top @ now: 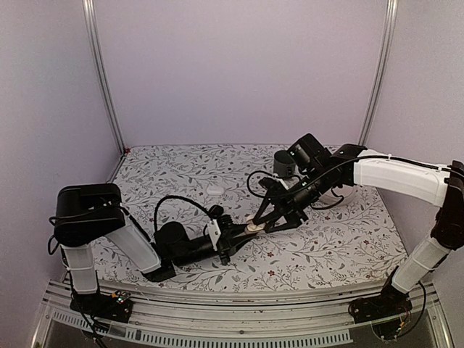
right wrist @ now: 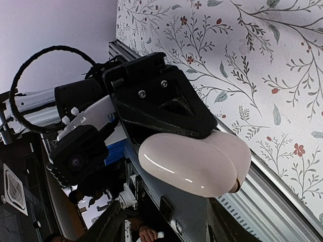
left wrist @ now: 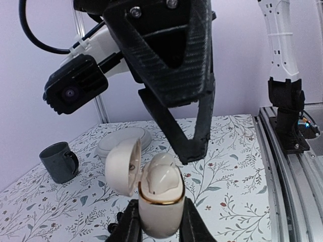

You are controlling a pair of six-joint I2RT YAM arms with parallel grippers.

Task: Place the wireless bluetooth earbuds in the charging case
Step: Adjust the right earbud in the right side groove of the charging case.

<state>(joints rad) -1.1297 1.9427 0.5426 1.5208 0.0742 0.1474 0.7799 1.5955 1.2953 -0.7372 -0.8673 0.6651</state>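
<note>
My left gripper (left wrist: 159, 227) is shut on a cream charging case (left wrist: 160, 212) with a gold rim and holds it upright above the table. Its lid (left wrist: 121, 164) hangs open to the left. White earbuds (left wrist: 164, 174) sit in the case. My right gripper (left wrist: 189, 151) is open and empty, its tips just above and behind the case. In the right wrist view the case's lid (right wrist: 194, 164) shows from behind, beyond the right gripper (right wrist: 164, 229). In the top view both grippers meet at the case (top: 251, 228) mid-table. No black earbuds are in view.
A grey mug (top: 284, 164) stands at the back right, also in the left wrist view (left wrist: 59, 161). A white dish (left wrist: 123, 140) lies behind the case. A small white object (top: 215, 189) lies on the floral cloth (top: 326, 246). Walls enclose the table.
</note>
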